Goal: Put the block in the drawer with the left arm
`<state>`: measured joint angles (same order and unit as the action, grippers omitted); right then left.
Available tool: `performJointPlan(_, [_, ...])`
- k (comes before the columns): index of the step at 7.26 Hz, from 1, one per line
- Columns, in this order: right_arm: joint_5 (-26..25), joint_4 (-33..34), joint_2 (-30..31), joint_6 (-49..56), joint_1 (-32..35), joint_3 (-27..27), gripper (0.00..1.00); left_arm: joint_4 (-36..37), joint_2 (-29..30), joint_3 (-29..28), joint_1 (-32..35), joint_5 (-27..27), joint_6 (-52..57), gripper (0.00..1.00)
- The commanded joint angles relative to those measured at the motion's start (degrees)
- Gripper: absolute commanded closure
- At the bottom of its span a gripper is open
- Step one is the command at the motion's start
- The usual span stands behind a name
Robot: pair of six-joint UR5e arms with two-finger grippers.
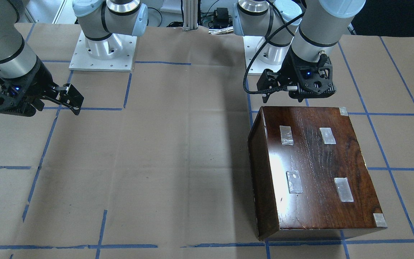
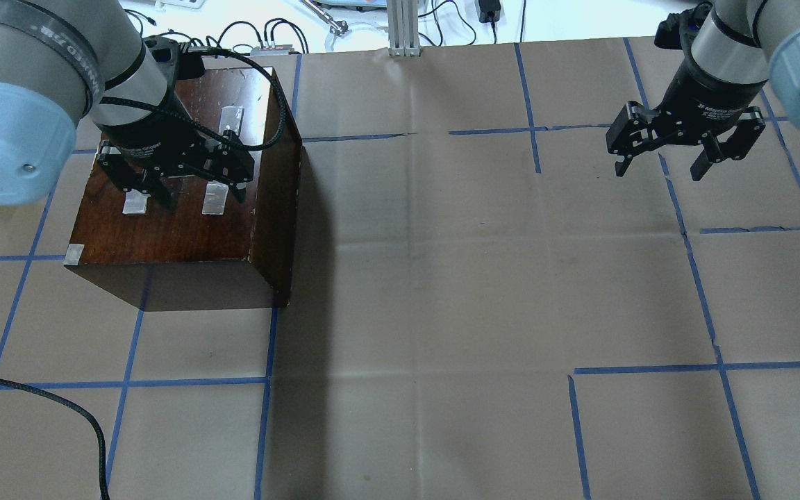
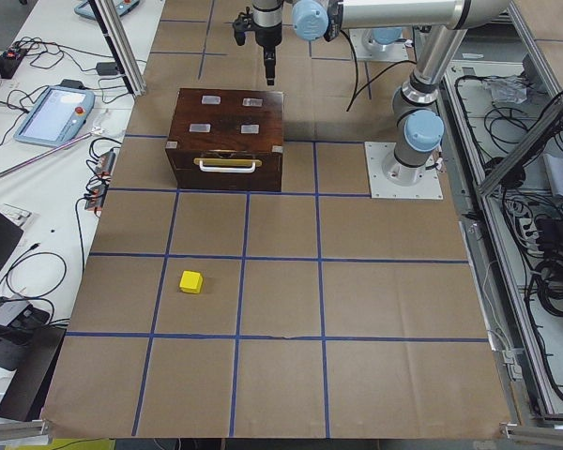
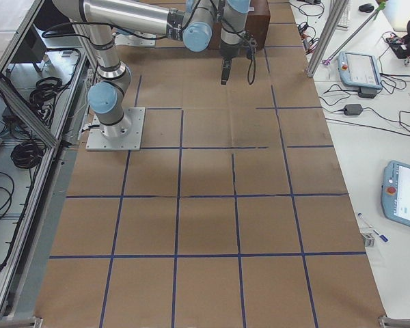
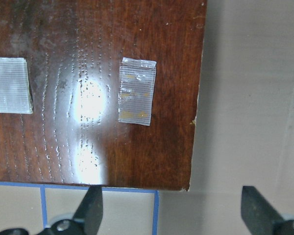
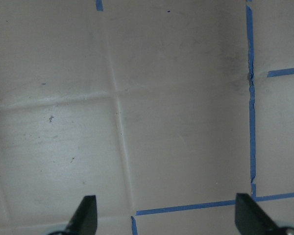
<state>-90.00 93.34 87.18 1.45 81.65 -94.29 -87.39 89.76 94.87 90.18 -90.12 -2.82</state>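
Hovering over glossy cabinet (image 2: 178,232) top, left gripper (image 2: 200,198) hangs with fingers spread wide, empty. Drawer (image 3: 227,175) sits shut, pale handle (image 3: 228,164) across dark front. Yellow block (image 3: 190,281) lies on brown paper (image 3: 375,300), well apart from cabinet, out on drawer-front side. Right gripper (image 2: 658,171), likewise spread and empty, hangs over blue-taped paper at table's far end.

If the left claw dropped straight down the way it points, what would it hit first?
Probably the cabinet top, near a corner: the open left claw hangs above it. Depth is unclear. The wrist view puts it close to the edge, so it might just miss and meet the table.
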Motion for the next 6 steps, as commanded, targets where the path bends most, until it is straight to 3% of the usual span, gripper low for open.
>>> performJointPlan(1, [0.00,0.00,0.00,0.05,0.00,-0.02,0.00,-0.15,-0.89,0.14,0.00,0.04,0.27,0.01])
performJointPlan(4, [0.00,0.00,0.00,-0.04,0.00,-0.02,0.00,0.64,-1.16,1.29,-1.13,-0.58,-0.08,0.01])
performJointPlan(6, [0.00,0.00,0.00,0.05,0.00,-0.02,0.00,0.73,-1.16,-0.03,-9.08,-0.32,1.49,0.01])
